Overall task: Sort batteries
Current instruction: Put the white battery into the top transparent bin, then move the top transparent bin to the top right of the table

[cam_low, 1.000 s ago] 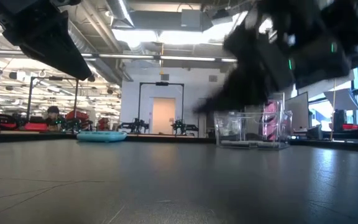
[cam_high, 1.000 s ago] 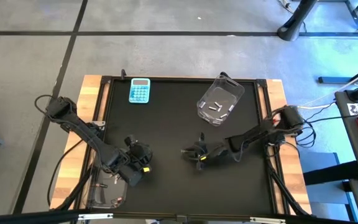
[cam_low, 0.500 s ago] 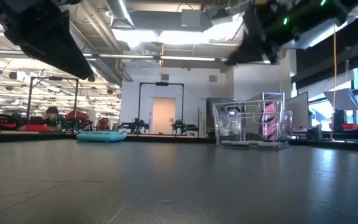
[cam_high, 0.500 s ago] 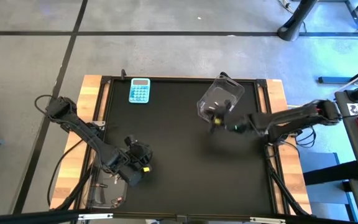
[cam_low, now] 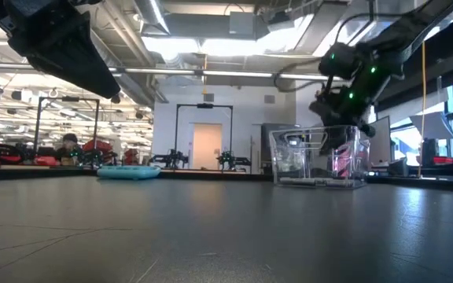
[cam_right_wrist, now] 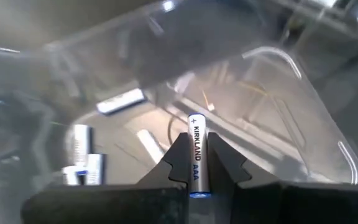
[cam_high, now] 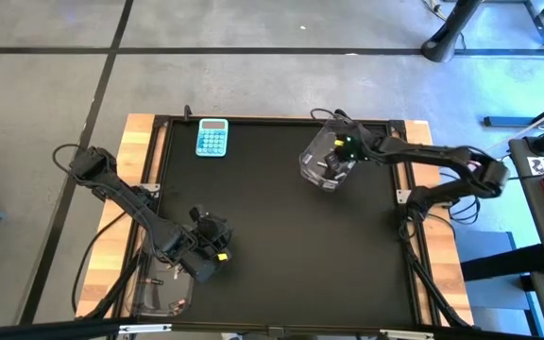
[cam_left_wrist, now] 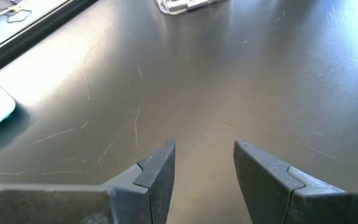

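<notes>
A silvery-white AAA battery [cam_right_wrist: 194, 155] sits in my right gripper [cam_right_wrist: 195, 163], which is shut on it and reaches into the open top of the clear bin [cam_high: 333, 151] at the table's far right. In the low view my right gripper [cam_low: 343, 118] reaches down into that bin [cam_low: 319, 161]. Several silvery batteries [cam_right_wrist: 121, 101] lie on the bin's floor. My left gripper [cam_left_wrist: 204, 165] is open with nothing between its fingers, held above the table near the front left [cam_high: 208, 255]. My right gripper pinches the battery's sides [cam_right_wrist: 195, 173] between its two fingers. The battery lies along the fingers, its plus end [cam_right_wrist: 193, 119] sticking out past their tips. The fingers slant down into the bin's mouth. The battery is lifted clear, above the bin's floor.
A light-blue calculator [cam_high: 212, 138] lies at the far left of the black mat. A second clear bin [cam_high: 159, 291] stands at the near left corner, beside my left arm. The middle of the mat [cam_high: 281, 236] is bare.
My right gripper has swung from the middle of the table toward the far edge and upward, and now reaches into the clear bin at the far right. On the way it has turned and tipped downward.
</notes>
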Robot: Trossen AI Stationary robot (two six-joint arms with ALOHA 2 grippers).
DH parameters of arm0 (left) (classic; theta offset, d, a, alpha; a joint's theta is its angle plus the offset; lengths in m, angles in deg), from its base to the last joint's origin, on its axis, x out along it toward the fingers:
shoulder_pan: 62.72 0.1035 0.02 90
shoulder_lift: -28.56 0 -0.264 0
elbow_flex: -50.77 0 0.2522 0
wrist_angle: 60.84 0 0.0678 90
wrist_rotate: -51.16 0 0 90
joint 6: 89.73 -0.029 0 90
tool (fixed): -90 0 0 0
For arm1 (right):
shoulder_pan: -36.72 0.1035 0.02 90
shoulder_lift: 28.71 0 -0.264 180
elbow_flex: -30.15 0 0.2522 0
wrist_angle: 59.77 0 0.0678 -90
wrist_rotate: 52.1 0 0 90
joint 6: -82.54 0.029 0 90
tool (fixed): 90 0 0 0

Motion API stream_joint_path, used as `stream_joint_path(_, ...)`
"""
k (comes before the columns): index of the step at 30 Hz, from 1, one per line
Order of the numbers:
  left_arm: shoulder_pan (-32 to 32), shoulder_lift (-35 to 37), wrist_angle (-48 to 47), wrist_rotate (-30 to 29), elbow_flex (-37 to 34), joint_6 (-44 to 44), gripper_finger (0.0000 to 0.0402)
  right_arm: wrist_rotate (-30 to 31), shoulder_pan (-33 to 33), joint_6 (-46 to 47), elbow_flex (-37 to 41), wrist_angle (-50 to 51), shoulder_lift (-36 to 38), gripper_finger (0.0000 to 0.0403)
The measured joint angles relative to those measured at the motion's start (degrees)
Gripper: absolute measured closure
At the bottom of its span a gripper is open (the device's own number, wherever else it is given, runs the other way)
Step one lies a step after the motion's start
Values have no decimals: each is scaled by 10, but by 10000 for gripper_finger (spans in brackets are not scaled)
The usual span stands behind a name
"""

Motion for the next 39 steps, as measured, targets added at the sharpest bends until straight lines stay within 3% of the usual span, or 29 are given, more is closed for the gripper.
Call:
stream_joint_path(7, 0, 0, 0, 0, 0, 0, 247, -9, -42, -28, 0, -4, -67, 368)
stream_joint_path(14, 0, 0, 1, 0, 0, 0, 247, -10, -45, -28, -1, -28, -80, 357)
stream_joint_path(20, 0, 0, 2, 0, 0, 0, 247, -10, -45, -29, -1, -29, -80, 291)
stream_joint_path(25, 0, 0, 2, 0, 0, 4, 247, 1, -45, -58, -6, -20, -52, 240)
stream_joint_path(32, 0, 0, 2, 0, 0, 8, 247, 21, -21, -74, -48, 35, 41, 232)
stream_joint_path(35, 0, 0, 2, 0, 0, 8, 247, -14, 18, -95, -51, 34, 67, 232)
stream_joint_path(39, 0, 0, 2, 0, 0, 8, 247, -103, 75, -121, -51, 30, 66, 231)
